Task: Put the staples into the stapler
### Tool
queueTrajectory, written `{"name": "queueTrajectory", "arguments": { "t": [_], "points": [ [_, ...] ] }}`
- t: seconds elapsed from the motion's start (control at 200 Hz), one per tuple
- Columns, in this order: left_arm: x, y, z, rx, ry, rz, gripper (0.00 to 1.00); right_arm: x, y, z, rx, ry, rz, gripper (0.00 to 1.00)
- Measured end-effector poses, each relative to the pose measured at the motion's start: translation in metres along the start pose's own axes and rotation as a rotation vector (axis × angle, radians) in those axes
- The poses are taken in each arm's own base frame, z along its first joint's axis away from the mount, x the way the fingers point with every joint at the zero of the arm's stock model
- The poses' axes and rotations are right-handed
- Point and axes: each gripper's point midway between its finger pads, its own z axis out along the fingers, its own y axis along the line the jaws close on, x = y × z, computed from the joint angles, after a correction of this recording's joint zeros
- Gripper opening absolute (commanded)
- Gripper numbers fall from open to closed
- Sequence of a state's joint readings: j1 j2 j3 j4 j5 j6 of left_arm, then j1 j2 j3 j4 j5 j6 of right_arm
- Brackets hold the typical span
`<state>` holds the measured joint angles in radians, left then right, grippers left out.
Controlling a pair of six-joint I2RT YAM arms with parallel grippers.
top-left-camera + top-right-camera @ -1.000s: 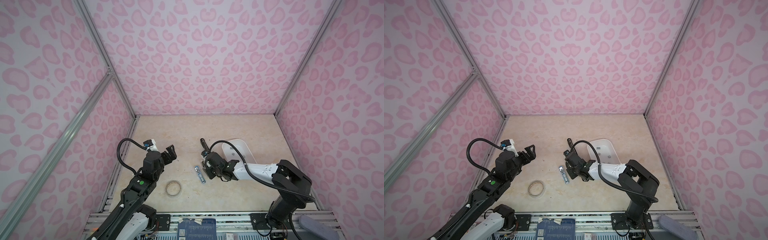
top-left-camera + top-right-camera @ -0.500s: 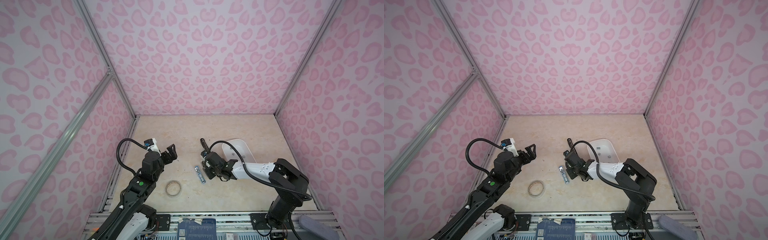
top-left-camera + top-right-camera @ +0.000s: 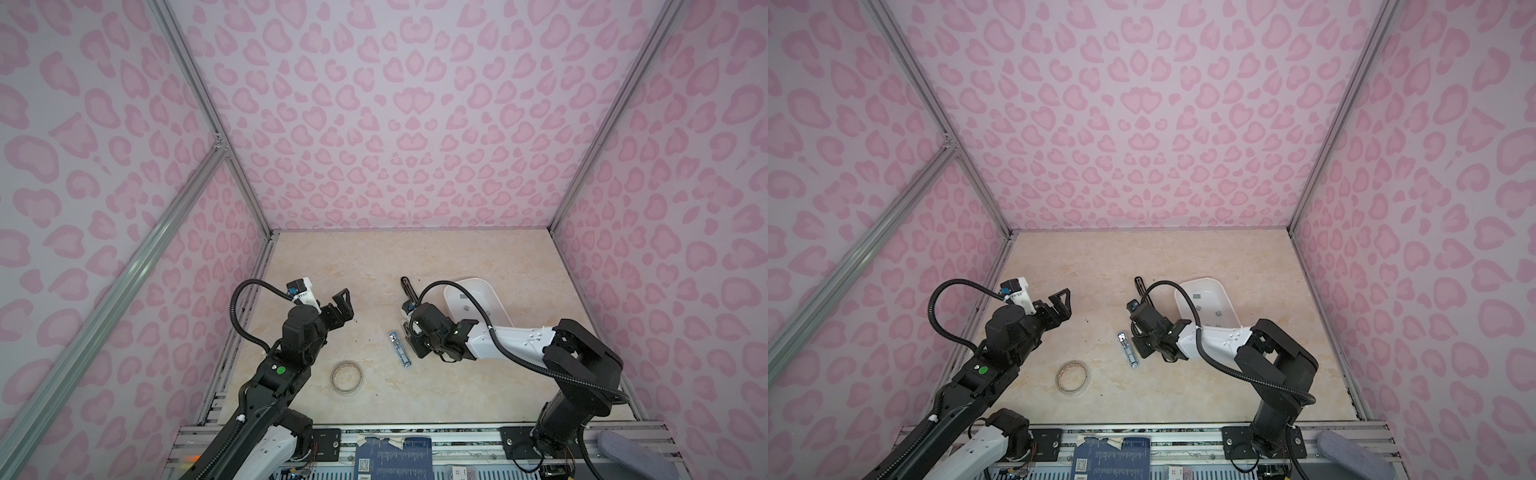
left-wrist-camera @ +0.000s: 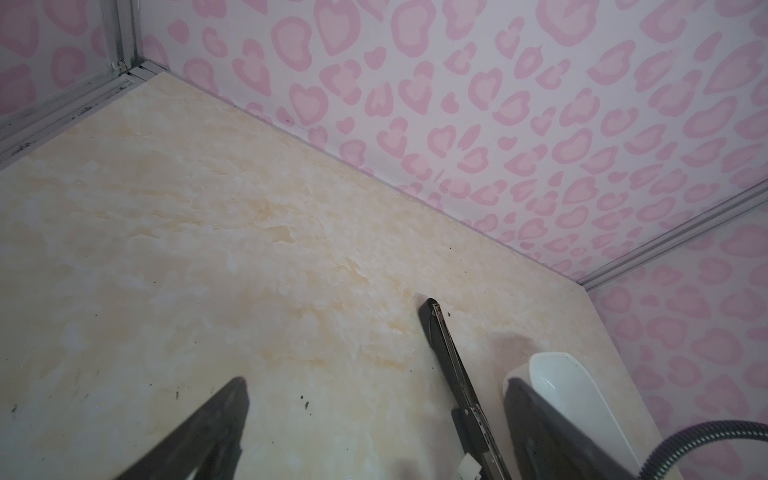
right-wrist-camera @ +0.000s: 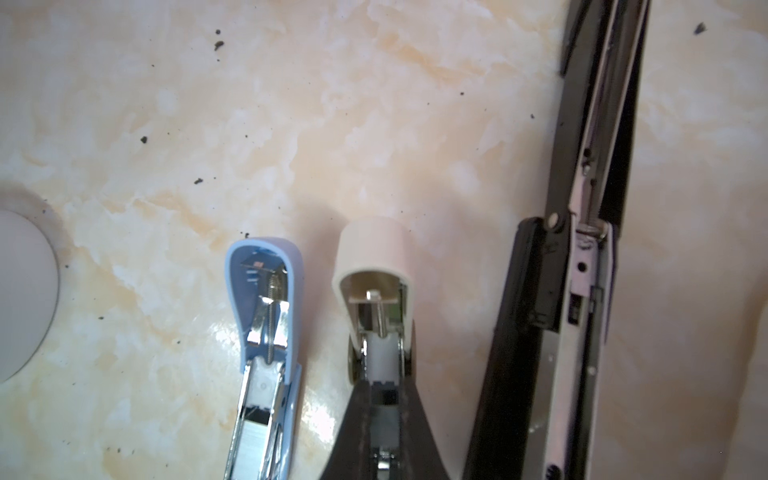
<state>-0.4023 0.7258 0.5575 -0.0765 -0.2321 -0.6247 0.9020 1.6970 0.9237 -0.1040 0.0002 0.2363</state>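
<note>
Right gripper (image 5: 384,419), pinched together, sits in the open cream stapler (image 5: 374,249); loading looks unfinished. Staples (image 3: 1197,296) lie in the white tray (image 3: 494,299). Left gripper (image 3: 347,309) hangs spread apart.

A tape ring (image 3: 333,376) is laid flat on the marbled worktop (image 3: 415,257), well apart from the left tool (image 3: 344,308). A white tray (image 3: 467,281) is set near the right tool (image 5: 384,384); dark specks (image 5: 143,139) are scattered around it.
</note>
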Motion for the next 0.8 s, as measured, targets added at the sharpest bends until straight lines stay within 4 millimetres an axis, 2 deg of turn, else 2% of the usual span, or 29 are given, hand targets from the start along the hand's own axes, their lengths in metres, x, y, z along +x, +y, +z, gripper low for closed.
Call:
{"name": "queueTrajectory", "arguments": {
  "t": [0.8],
  "points": [
    [0.0013, 0.001, 0.0001, -0.002, 0.002, 0.001, 0.97, 0.0048, -0.0007, 0.0057, 0.004, 0.018, 0.01, 0.01]
  ]
}}
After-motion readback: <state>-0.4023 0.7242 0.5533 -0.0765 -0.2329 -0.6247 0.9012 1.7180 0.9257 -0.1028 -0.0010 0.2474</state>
